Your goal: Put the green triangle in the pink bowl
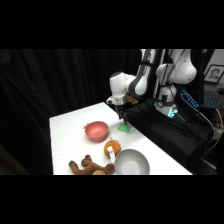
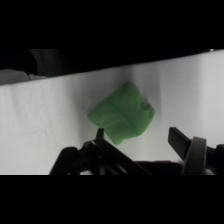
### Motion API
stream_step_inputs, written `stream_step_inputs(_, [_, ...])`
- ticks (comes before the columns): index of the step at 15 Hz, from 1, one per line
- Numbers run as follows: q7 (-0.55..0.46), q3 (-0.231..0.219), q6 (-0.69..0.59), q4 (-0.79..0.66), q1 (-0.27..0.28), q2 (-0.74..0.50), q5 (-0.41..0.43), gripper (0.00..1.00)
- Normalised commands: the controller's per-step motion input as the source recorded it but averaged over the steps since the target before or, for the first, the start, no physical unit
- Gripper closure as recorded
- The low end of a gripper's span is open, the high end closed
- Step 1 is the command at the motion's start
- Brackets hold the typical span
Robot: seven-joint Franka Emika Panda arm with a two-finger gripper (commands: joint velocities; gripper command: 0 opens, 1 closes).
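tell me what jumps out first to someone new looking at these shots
The green triangle sits in the middle of the wrist view, lying on the white table with the open fingers either side of it. In the side view, the gripper hangs over it at the table's right edge, the pink bowl nearby.

A white table (image 1: pixel 70 135) stands brightly lit against black curtains (image 1: pixel 55 80) — dark cloth (image 1: pixel 165 132) draped along its right edge, cabling and gear (image 1: pixel 200 107) crowding the upper right corner.
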Motion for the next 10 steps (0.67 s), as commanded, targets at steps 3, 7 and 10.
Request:
stream_step_inputs(3, [-0.16, 0.105, 0.27, 0.01, -0.111, 0.18, 0.167, 0.0])
stream_step_inputs(7, [-0.09, 0.122, 0.29, 0.03, -0.139, 0.22, 0.104, 0.0])
stream_step_inputs(10, [-0.07, 0.153, 0.22, 0.05, -0.146, 0.2, 0.075, 0.0])
